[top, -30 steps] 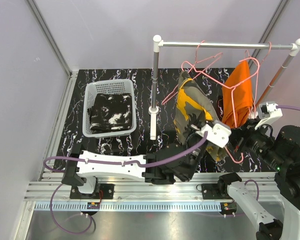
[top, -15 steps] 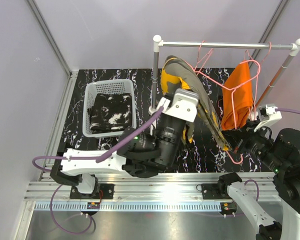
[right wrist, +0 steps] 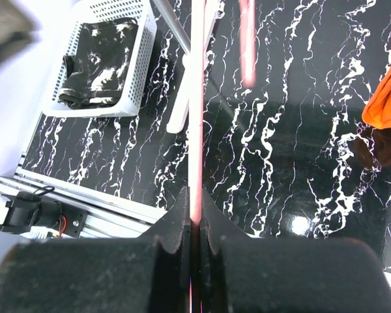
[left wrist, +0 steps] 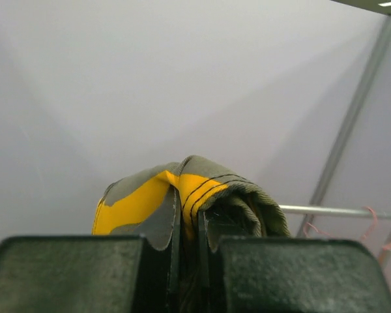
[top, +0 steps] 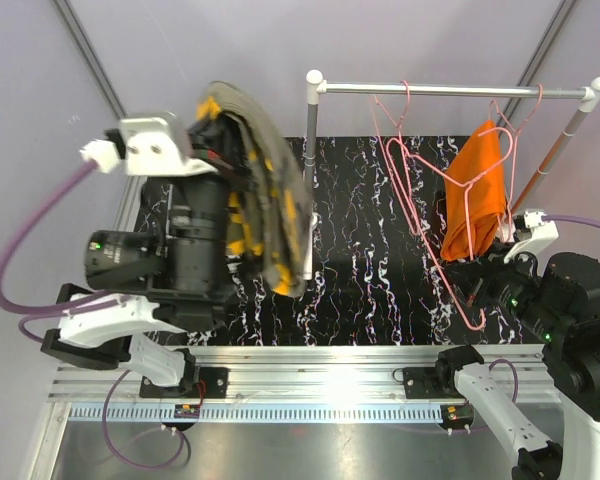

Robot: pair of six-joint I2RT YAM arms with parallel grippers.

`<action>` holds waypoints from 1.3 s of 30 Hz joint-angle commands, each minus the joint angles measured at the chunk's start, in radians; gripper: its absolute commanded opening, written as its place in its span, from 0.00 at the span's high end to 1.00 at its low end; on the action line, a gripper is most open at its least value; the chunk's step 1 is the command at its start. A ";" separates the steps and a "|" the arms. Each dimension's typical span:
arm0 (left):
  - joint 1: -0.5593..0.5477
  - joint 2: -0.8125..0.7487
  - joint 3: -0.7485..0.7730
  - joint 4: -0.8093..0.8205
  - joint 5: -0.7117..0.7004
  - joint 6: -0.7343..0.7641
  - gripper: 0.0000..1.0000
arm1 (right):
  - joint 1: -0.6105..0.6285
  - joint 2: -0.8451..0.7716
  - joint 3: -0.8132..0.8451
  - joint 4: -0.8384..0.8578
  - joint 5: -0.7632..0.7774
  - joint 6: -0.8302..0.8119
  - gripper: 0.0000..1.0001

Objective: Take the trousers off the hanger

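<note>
Showing three pairs of trousers, two arms, one basket and one clothes rail on a black table with white marbling (top: 360, 260).

Olive and yellow-orange camouflage cloth trousers (top: 265, 205): off the rail, held in the air at the left of the scene. They are draped in folds over the raised left arm, above the left part of the table. The left gripper (left wrist: 189, 241) is clamped on a fold of this cloth, which bulges up between the two black fingers.

Plain bright orange cloth trousers (top: 477, 195): hanging on a pink wire hanger at the right end of the silver rail with white posts (top: 450, 90).

Black cloth trousers with white splotches (right wrist: 98, 62): lying crumpled inside the white plastic lattice basket (right wrist: 91, 111), seen from the right wrist at the far left of the table.

An empty pink wire hanger (top: 420, 215) hangs from the middle of the rail and slants towards the near right. The right gripper (right wrist: 195, 225) is closed tight on its lower wire, which runs straight up between the fingers.

Two hangers can be counted with confidence. Whether the further pink wire at the rail's right end is a third cannot be told.
</note>
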 commanded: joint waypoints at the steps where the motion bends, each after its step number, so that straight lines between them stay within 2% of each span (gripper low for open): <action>1: 0.074 -0.060 -0.008 0.111 0.025 0.080 1.00 | -0.004 0.012 0.034 0.024 0.029 -0.019 1.00; 4: 0.201 -0.134 -0.097 0.020 -0.024 0.030 1.00 | -0.004 -0.007 0.047 0.043 0.032 -0.018 1.00; 9: 0.430 -0.293 -0.255 -0.164 -0.096 -0.153 1.00 | -0.003 -0.073 0.054 0.124 0.034 0.007 1.00; 14: 0.540 -0.454 -0.402 -0.286 -0.136 -0.245 1.00 | -0.004 -0.109 0.067 0.170 0.086 0.022 1.00; 19: 0.646 -0.531 -0.505 -0.409 -0.138 -0.335 1.00 | -0.004 -0.110 0.088 0.173 0.092 0.033 1.00; 21: 0.704 -0.547 -0.548 -0.524 -0.128 -0.395 1.00 | -0.003 -0.113 0.091 0.175 0.084 0.037 1.00; 23: 0.754 -0.548 -0.580 -0.651 -0.096 -0.509 1.00 | -0.004 -0.118 0.090 0.176 0.074 0.045 1.00; 26: 0.884 -0.524 -0.642 -0.804 -0.018 -0.668 1.00 | -0.004 -0.124 0.090 0.176 0.058 0.051 1.00; 27: 0.952 -0.496 -0.672 -0.828 0.034 -0.701 1.00 | -0.004 -0.126 0.090 0.175 0.052 0.051 1.00; 30: 1.066 -0.443 -0.706 -0.893 0.132 -0.793 1.00 | -0.003 -0.130 0.096 0.166 0.046 0.053 1.00; 34: 1.090 -0.311 -0.761 -0.879 0.160 -0.830 1.00 | -0.004 -0.149 0.087 0.169 0.047 0.051 1.00; 39: 1.099 -0.130 -0.691 -0.926 0.203 -0.886 1.00 | -0.004 -0.153 0.083 0.172 0.044 0.050 1.00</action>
